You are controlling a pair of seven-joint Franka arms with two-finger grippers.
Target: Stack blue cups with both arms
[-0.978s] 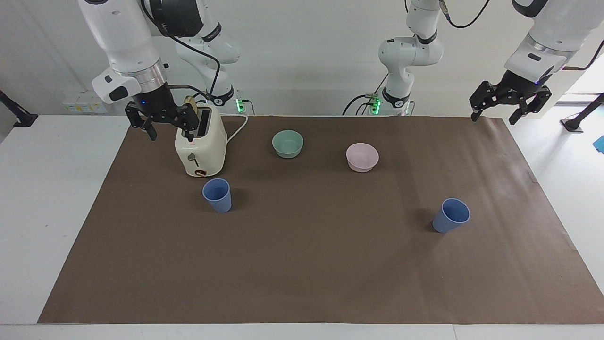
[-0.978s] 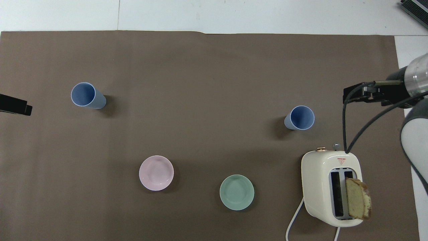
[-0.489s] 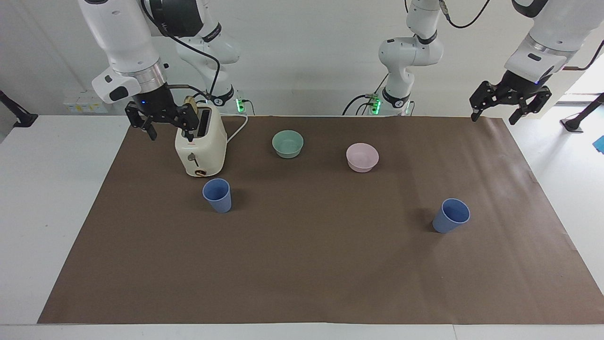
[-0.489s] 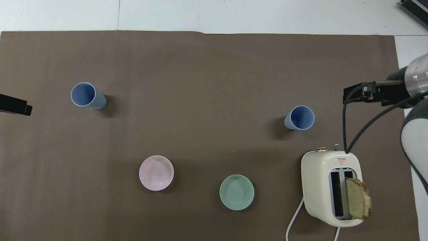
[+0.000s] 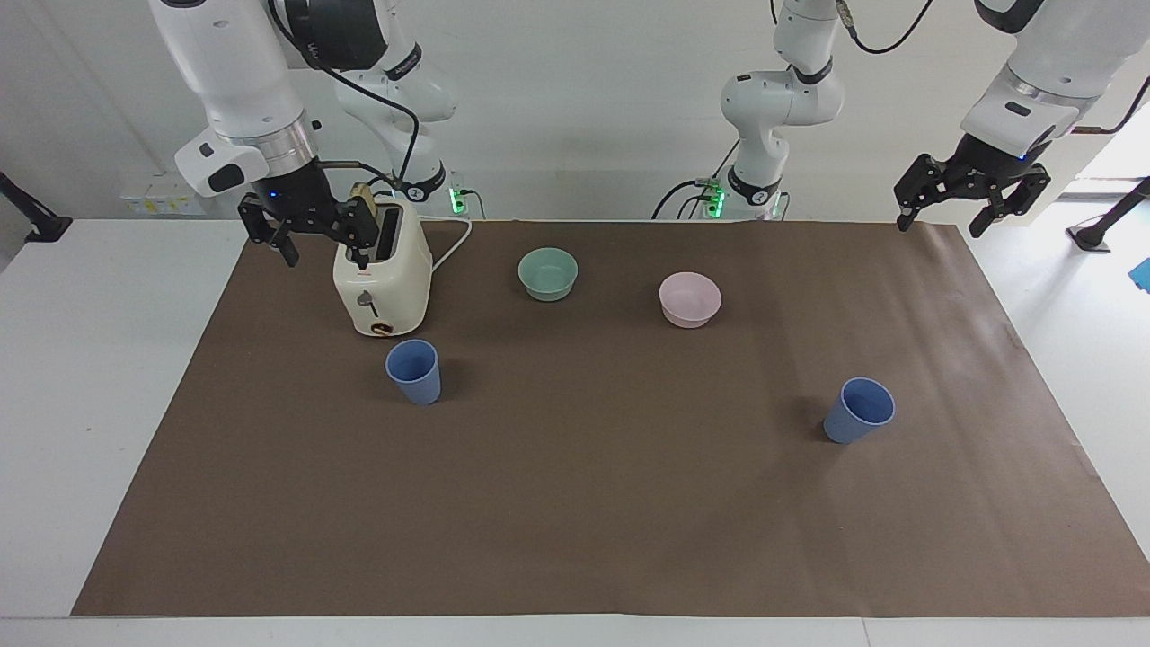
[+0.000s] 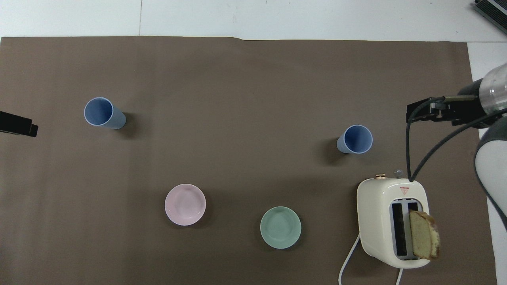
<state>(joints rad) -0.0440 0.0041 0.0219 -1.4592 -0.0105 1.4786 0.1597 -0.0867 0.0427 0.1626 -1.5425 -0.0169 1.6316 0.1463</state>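
Two blue cups stand upright and apart on the brown mat. One cup (image 5: 414, 371) (image 6: 355, 139) is just farther from the robots than the toaster. The other cup (image 5: 860, 410) (image 6: 103, 113) stands toward the left arm's end. My right gripper (image 5: 327, 259) (image 6: 427, 111) hangs open and empty in the air beside the toaster, at the mat's edge. My left gripper (image 5: 939, 228) hangs open and empty over the mat's side edge at the left arm's end; only its tip (image 6: 18, 128) shows in the overhead view.
A cream toaster (image 5: 382, 279) (image 6: 390, 221) with a slice of bread in one slot stands close to the right gripper. A mint-green bowl (image 5: 548, 273) (image 6: 280, 227) and a pink bowl (image 5: 689, 299) (image 6: 185, 204) sit nearer to the robots than the cups.
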